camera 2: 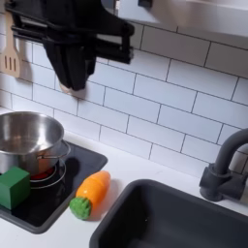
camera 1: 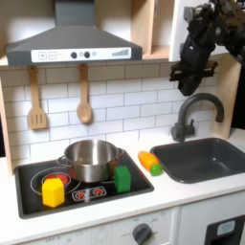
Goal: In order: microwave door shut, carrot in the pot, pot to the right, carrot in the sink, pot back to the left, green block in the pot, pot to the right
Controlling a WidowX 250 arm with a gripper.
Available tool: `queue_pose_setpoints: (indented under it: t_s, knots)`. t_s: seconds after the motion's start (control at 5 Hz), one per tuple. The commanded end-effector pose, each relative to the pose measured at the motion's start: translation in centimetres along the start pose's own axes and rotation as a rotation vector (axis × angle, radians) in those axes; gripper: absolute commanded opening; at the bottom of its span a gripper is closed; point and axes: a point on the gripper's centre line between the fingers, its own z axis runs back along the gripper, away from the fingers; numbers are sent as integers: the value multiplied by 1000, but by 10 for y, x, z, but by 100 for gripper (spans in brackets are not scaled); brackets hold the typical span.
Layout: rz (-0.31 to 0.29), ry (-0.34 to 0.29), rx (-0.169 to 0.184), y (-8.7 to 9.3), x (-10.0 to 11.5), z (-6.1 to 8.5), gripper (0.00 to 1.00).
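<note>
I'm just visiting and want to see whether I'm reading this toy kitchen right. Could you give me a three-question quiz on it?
1. True or false: the carrot lies inside the pot.
2. In the first exterior view, the green block stands on: A) the stovetop B) the sink C) the hood.
3. Fill in: in the first exterior view the gripper hangs above the ____.

Key: 1 false, it lies on the counter between stovetop and sink; 2 A; 3 faucet.

Black arm high up, gripper [camera 1: 182, 76] pointing downward (finger spacing unclear), holding nothing.
</note>
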Motion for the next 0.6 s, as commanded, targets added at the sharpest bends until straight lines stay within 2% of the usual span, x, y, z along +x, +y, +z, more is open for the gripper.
queue_pose_setpoints:
  t_s: [0.0, 0.2, 0.4]
  knots:
    - [-66, 16, -72, -30, -1, -6, 0]
    - [-88, -5, -100, -38, 8, -8, 0]
    - [-82, 10, -109, -40, 16, -20, 0]
